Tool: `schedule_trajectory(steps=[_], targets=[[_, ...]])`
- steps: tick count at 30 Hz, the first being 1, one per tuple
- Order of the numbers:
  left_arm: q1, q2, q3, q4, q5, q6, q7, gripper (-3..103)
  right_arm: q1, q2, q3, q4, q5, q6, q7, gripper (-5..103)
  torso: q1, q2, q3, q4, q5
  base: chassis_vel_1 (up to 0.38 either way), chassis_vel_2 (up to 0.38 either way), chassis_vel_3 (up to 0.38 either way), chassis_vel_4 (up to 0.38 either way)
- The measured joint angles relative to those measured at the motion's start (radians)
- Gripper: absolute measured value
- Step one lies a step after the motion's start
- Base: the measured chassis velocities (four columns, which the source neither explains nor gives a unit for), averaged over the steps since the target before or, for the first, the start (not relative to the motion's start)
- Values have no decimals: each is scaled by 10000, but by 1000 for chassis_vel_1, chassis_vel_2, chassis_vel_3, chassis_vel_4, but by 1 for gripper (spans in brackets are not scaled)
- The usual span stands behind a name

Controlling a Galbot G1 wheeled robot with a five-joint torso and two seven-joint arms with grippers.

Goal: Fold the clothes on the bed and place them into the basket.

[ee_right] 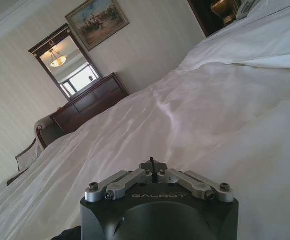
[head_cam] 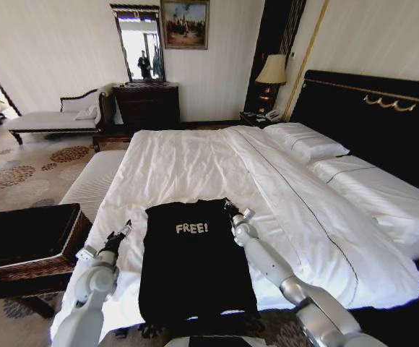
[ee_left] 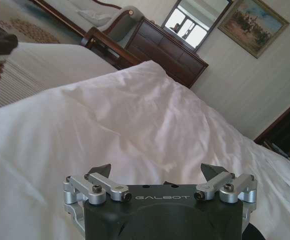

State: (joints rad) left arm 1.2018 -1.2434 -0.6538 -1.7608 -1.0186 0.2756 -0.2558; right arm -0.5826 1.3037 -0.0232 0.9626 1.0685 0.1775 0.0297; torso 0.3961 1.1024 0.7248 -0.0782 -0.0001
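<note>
Black T-shirt (head_cam: 193, 264) lies nearest me, flat on the bed (head_cam: 217, 155), white "FREE!" lettering up, hem hanging over the bed's edge at 6 o'clock. It looks narrowed to a long strip; sleeves are not visible, so I judge the side folds done.

Left tool (head_cam: 121, 233) sits at 9 o'clock of the shirt, just beside its edge, fingers spread and released, nothing held (left wrist view (ee_left: 157, 175)). Right tool (head_cam: 232, 214) is at the shirt's 1 o'clock corner, fingers (ee_right: 152, 164) pinched together; whether cloth is caught between them I cannot tell.

Basket (head_cam: 29, 238) stands on a dark wooden bench at 9 o'clock, well apart from the shirt.

Risks, as I judge them:
- the right tool pinches duvet along with the shirt, dragging bedding;
- with only one corner gripped, the fold skews;
- the overhanging hem slides the shirt off the bed.
</note>
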Motion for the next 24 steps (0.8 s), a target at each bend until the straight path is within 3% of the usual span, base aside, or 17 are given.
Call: schedule_trajectory(steps=[2, 4, 13, 22, 24], targets=[[-37, 6, 17, 39, -17, 5, 6, 100, -4, -1, -1, 3, -4, 0, 2, 0, 0, -1, 0, 0, 0, 0, 0, 0, 0], [-1011, 101, 601, 1191, -219, 101, 249, 100, -142, -21, -18, 94, -163, 10, 37, 0, 1, -1, 1, 3, 1, 0, 0, 0, 0], [-2682, -391, 1536, 3420, 154, -96, 780, 103, -349, -128, -15, 377, -277, 32, 203, 0, 1, -2, 1, 3, 1, 0, 0, 0, 0], [-3610, -1228, 1677, 5055, 644, -404, 1195, 92, -431, -199, -22, 507, -296, 58, 232, 0, 1, -2, 0, 3, 1, 0, 0, 0, 0], [-3736, -1322, 1614, 5243, 649, -447, 1227, 82, -434, -206, -28, 534, -281, 58, 232, 0, 1, -1, 0, 3, 2, 0, 0, 0, 0]])
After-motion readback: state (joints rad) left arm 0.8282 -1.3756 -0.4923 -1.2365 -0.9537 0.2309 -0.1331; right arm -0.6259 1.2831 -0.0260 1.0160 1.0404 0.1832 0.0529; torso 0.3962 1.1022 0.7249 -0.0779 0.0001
